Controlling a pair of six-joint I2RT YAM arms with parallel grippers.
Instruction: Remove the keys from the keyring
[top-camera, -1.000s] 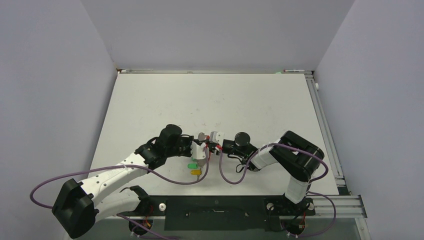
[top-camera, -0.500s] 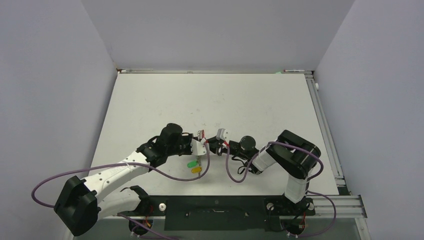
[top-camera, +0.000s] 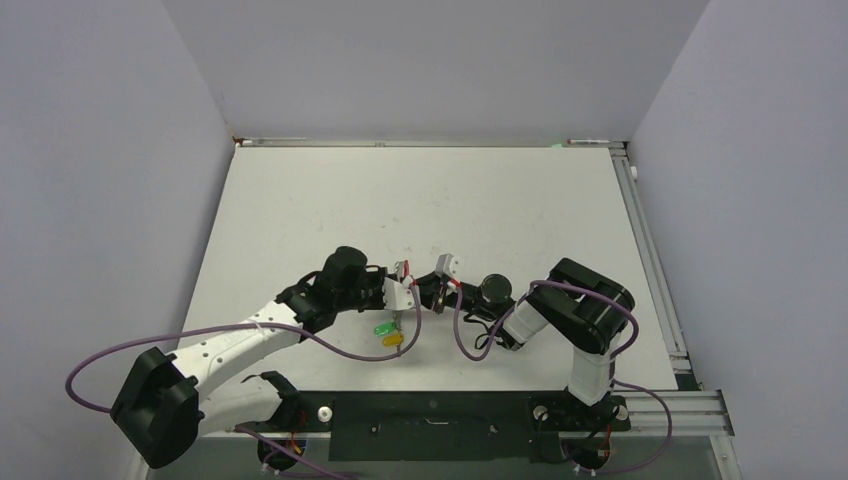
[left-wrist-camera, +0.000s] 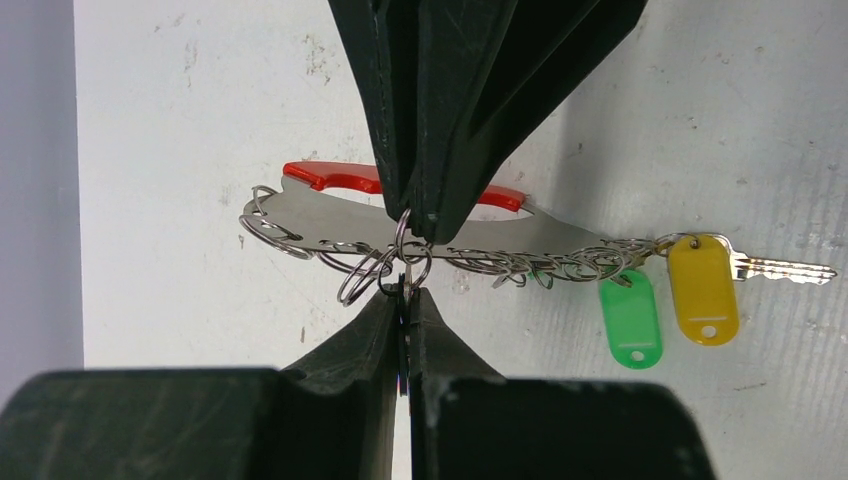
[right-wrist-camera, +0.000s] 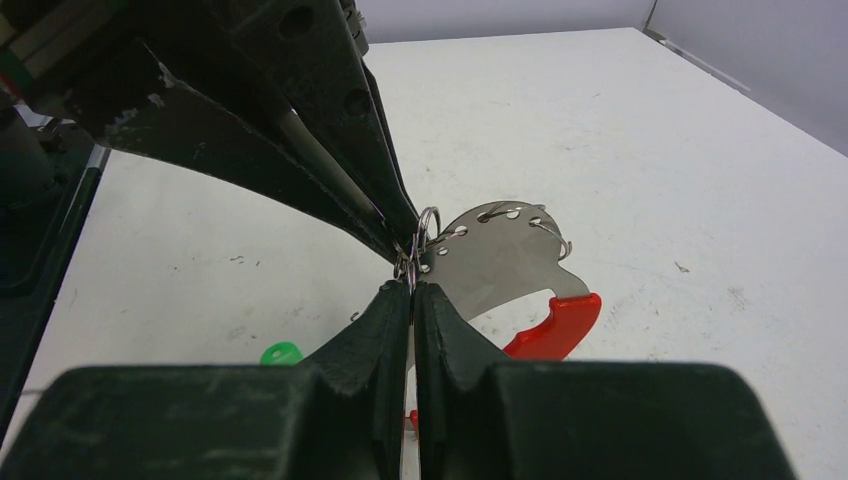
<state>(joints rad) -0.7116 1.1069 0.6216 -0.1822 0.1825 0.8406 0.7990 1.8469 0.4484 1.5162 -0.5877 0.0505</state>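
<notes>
The keyring hangs between both grippers just above the table, a grey perforated band (left-wrist-camera: 330, 225) with a red half (left-wrist-camera: 335, 177); it also shows in the right wrist view (right-wrist-camera: 490, 260). Several small split rings hang along it. A key (left-wrist-camera: 775, 268) with a yellow tag (left-wrist-camera: 703, 290) and a green tag (left-wrist-camera: 630, 320) trail off to one side. My left gripper (left-wrist-camera: 405, 292) is shut on a thin flat piece, seemingly a key seen edge-on, hanging from a small ring. My right gripper (right-wrist-camera: 411, 288) is shut on a small split ring, tip to tip with the left gripper (right-wrist-camera: 400, 240).
In the top view the grippers meet at the table's near middle (top-camera: 418, 288), with the green tag (top-camera: 382, 329) and the yellow tag (top-camera: 393, 341) on the white table (top-camera: 420, 200) just below. Purple cables loop beside both arms. Grey walls enclose the table.
The right gripper has turned a little, staying tip to tip with the left gripper. The tags have hardly moved. Both grippers stay shut.
</notes>
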